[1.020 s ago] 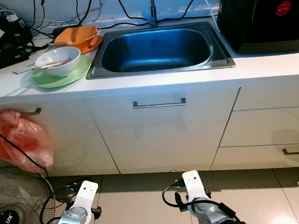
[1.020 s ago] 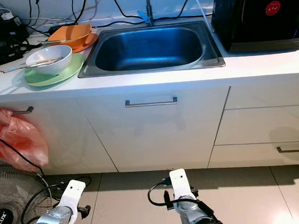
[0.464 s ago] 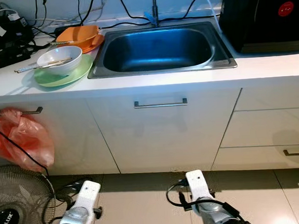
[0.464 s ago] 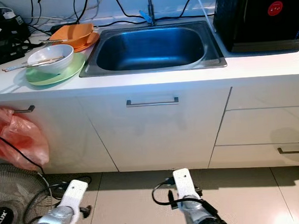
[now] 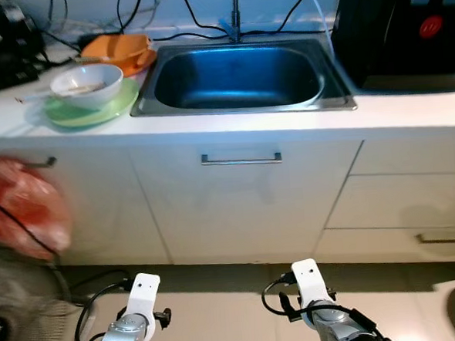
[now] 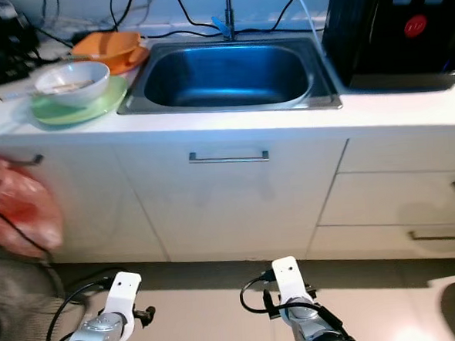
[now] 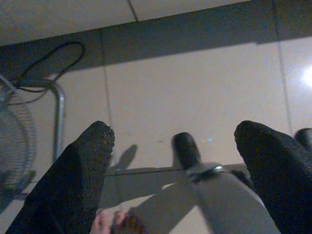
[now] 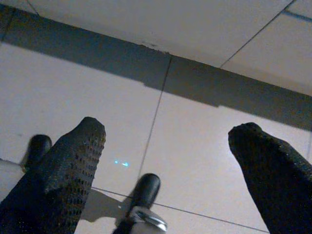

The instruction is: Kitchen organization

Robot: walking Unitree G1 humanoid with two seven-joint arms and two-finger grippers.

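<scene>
On the white counter at the left, a white bowl [image 5: 87, 82] with chopsticks across it sits on a green plate [image 5: 94, 111]. Orange dishes [image 5: 117, 47] are stacked just behind it. The steel sink [image 5: 243, 108] beside them looks bare inside. Both arms hang low in front of the cabinets, the left arm [image 5: 137, 307] and the right arm [image 5: 313, 289] near the floor. In the wrist views my left gripper [image 7: 173, 139] and my right gripper [image 8: 168, 134] are open over floor tiles, with nothing between their fingers.
A black appliance [image 5: 404, 28] stands on the counter right of the sink. Cables run along the back wall. A red plastic bag [image 5: 17, 206] hangs from the left cabinet handle above a floor fan [image 5: 12, 307]. The cupboard handle [image 5: 241, 160] is under the sink, and drawers [image 5: 415, 198] are at the right.
The whole picture has shifted a little and blurred, so the camera has moved. The dishes stay where they were and both arms still hang low.
</scene>
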